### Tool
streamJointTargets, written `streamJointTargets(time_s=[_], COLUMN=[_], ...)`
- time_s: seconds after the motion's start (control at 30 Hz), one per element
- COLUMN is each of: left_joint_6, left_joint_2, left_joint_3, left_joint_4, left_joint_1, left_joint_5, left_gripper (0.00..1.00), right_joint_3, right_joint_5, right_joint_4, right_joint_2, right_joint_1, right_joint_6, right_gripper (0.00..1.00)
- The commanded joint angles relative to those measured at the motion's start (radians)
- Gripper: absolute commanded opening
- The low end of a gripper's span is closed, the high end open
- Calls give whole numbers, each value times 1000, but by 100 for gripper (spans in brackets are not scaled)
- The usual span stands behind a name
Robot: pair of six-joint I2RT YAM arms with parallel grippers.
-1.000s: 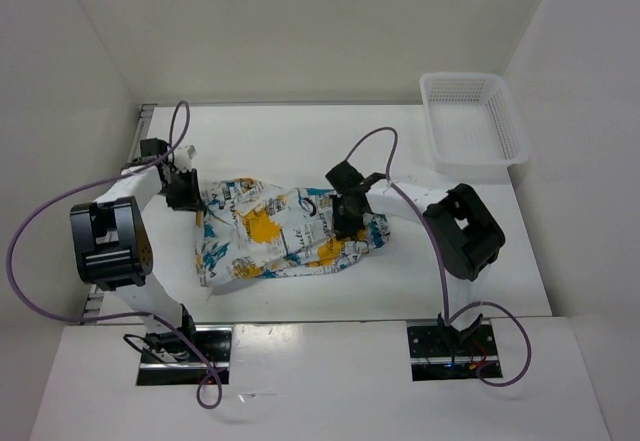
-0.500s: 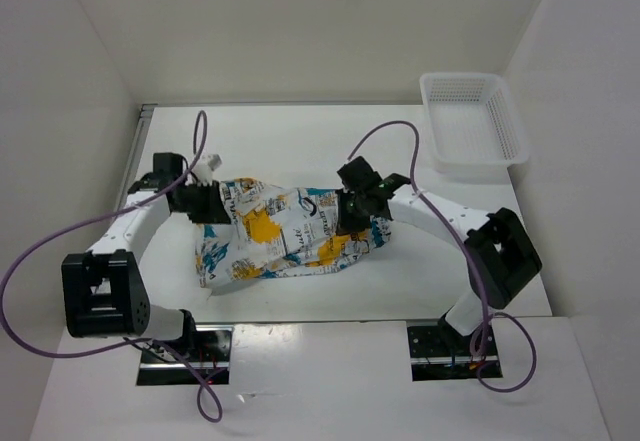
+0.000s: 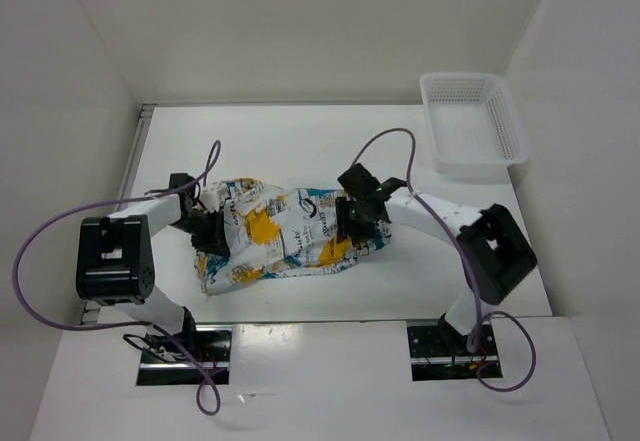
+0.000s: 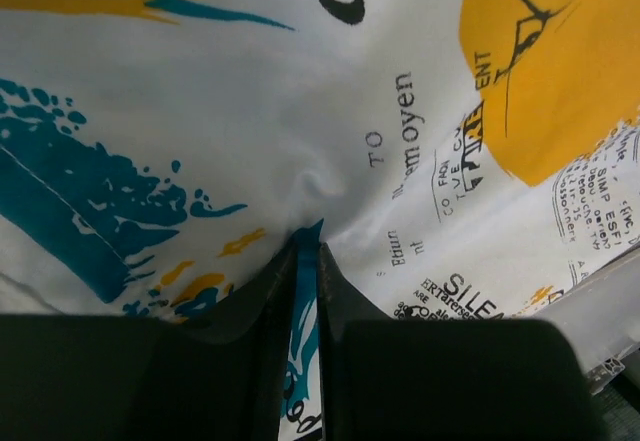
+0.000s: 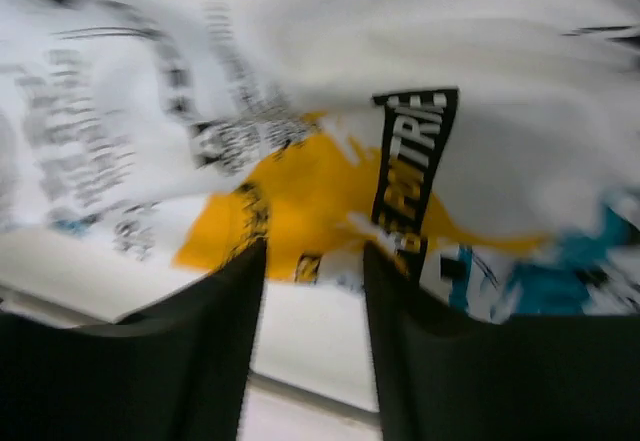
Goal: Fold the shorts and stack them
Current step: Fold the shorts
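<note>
The shorts [image 3: 285,229], white with teal and orange-yellow patches and dark lettering, lie crumpled flat on the white table. My left gripper [image 3: 210,229] is at their left edge. In the left wrist view its fingers [image 4: 305,261] are pinched shut on a thin teal-printed fold of the shorts [image 4: 400,111]. My right gripper [image 3: 350,223] is over the shorts' right part. In the blurred right wrist view it [image 5: 315,261] is open, with bare table between the fingers [image 5: 220,311] and the printed shorts [image 5: 330,181] just past the tips.
A white plastic mesh basket [image 3: 470,126] stands at the back right of the table [image 3: 300,141]. White walls enclose the table on the left, back and right. Purple cables loop above both arms.
My left gripper has come nearer along the shorts' left edge, from the far left corner toward the middle. The right arm's elbow has swung right; its gripper stays over the shorts' right part.
</note>
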Motion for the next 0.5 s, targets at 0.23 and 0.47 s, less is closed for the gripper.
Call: streamJointTargets(time_s=[0.23,0.47], left_joint_6=[10,10], left_joint_2=[-32,-192], left_joint_3=[115,146], left_joint_4=[-13,-216], left_joint_1=[6,6], left_joint_5=[-25,-28], left_gripper=[27,59], right_joint_3=[-127,-233], right_joint_5=[-156,-271], right_joint_4=[-18,55], right_joint_2=[-373,-396], right_joint_1=[-382,-395], right_joint_6=[25,151], right_gripper=[59,65])
